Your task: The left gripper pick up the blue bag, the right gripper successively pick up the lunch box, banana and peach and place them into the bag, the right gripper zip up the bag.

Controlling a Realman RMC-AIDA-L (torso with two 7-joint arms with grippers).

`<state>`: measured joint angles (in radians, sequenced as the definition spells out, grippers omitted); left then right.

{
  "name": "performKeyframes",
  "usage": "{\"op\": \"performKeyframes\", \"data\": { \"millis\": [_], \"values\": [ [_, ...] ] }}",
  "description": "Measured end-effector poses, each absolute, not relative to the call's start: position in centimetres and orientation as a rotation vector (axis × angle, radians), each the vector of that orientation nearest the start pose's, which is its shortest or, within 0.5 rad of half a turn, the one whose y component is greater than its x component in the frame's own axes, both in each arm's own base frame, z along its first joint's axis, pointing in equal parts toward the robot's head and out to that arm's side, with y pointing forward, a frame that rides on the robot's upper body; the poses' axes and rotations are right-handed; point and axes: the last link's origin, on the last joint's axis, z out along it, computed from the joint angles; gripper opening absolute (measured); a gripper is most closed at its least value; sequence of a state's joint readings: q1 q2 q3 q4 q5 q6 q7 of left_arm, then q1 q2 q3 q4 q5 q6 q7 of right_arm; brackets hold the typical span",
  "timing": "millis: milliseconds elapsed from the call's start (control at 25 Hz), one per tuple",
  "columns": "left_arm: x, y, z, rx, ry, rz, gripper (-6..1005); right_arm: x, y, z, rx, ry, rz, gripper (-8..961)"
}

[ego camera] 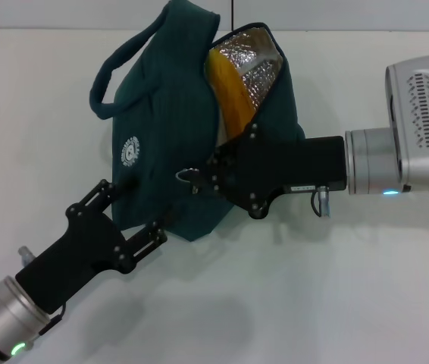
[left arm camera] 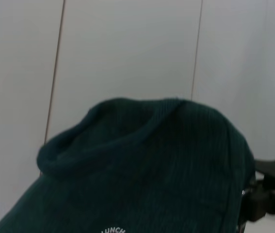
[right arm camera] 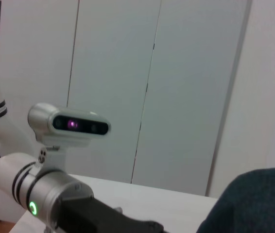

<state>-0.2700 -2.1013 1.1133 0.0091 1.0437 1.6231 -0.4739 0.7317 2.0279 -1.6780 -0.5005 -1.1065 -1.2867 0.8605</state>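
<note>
The blue bag (ego camera: 170,129) stands tilted mid-table, its top partly open on silver foil lining and the yellow-orange banana (ego camera: 228,89) inside. My left gripper (ego camera: 135,208) reaches in from the lower left, its fingers open beside the bag's lower side. In the left wrist view the bag (left arm camera: 142,170) fills the lower part, and the right wrist view shows a corner of the bag (right arm camera: 256,204). My right gripper (ego camera: 201,179) comes from the right across the bag's front, shut on the zipper pull, whose metal ring (ego camera: 184,176) sticks out past the fingertips. The lunch box and peach are hidden.
The white table (ego camera: 336,288) spreads around the bag, with a pale wall behind. One loop handle (ego camera: 112,72) hangs off the bag's left. The right wrist view shows the left wrist camera (right arm camera: 69,124) and the left arm's wrist with its green light (right arm camera: 33,208).
</note>
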Motion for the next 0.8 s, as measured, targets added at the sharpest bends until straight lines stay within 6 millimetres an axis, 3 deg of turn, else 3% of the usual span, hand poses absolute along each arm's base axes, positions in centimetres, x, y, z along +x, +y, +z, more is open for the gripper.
{"op": "performKeyframes", "data": {
  "millis": [240, 680, 800],
  "values": [
    [-31.2, 21.6, -6.2, -2.184, -0.503, -1.012, 791, 14.6, 34.4, -8.2, -2.873, -0.249, 0.867, 19],
    [-31.5, 22.3, -6.6, -2.197, -0.521, -0.956, 344, 15.3, 34.2, -8.1, -2.852, -0.23, 0.874, 19],
    [-31.5, 22.2, -6.6, -2.196, -0.523, -0.955, 283, 15.4, 34.2, -7.9, -2.832, -0.233, 0.887, 19]
  ]
}}
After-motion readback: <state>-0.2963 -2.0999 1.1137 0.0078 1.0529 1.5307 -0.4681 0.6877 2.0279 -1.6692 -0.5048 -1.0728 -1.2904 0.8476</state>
